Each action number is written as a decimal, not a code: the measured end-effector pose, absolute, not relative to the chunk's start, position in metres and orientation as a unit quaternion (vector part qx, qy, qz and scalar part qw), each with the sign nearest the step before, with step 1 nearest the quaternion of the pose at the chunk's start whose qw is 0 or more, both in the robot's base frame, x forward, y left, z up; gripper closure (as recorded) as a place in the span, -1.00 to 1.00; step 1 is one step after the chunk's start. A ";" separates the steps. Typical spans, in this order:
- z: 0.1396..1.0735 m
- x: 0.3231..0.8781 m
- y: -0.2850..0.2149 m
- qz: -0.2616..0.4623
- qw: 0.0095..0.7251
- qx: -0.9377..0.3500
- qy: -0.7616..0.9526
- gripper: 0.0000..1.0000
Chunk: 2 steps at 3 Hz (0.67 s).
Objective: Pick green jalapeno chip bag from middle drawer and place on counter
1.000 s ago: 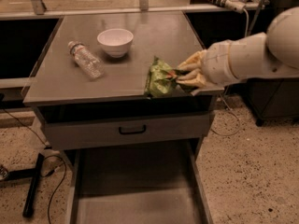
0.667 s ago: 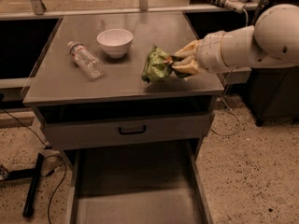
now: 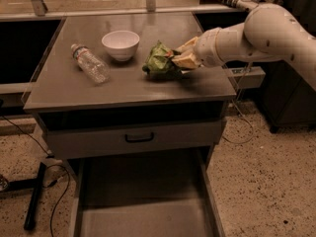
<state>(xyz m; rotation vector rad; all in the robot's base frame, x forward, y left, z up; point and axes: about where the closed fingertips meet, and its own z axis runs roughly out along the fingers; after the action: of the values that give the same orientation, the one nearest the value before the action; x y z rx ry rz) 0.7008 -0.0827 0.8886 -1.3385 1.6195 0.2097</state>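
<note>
spanning frame's middle, counter (image 3: 74,90) carrying bowl, bottle and bag. drawer (image 3: 143,221) standing open below, near frame's bottom. arm (image 3: 266,31) reaching in from right above counter. bottle (image 3: 90,63) lying on side, left of bowl (image 3: 120,44). bag (image 3: 159,60) sitting just right of bowl, low on counter. gripper (image 3: 174,59) at bag's right end, fingers clamping bag.

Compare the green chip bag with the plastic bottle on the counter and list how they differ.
The chip bag is green, opaque and crumpled; the bottle is clear and smooth. The end effector, over the right side of the counter, grips the chip bag; the bottle lies free on its side at the left. Both are at counter level, flanking the white bowl.
</note>
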 end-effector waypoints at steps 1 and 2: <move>0.888 0.701 -0.080 0.089 0.492 -0.552 0.667 0.65; 0.888 0.701 -0.080 0.089 0.492 -0.552 0.667 0.18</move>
<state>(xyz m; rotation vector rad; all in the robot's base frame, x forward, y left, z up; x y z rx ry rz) 0.7007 -0.0798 0.8885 -1.3390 1.6195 0.2149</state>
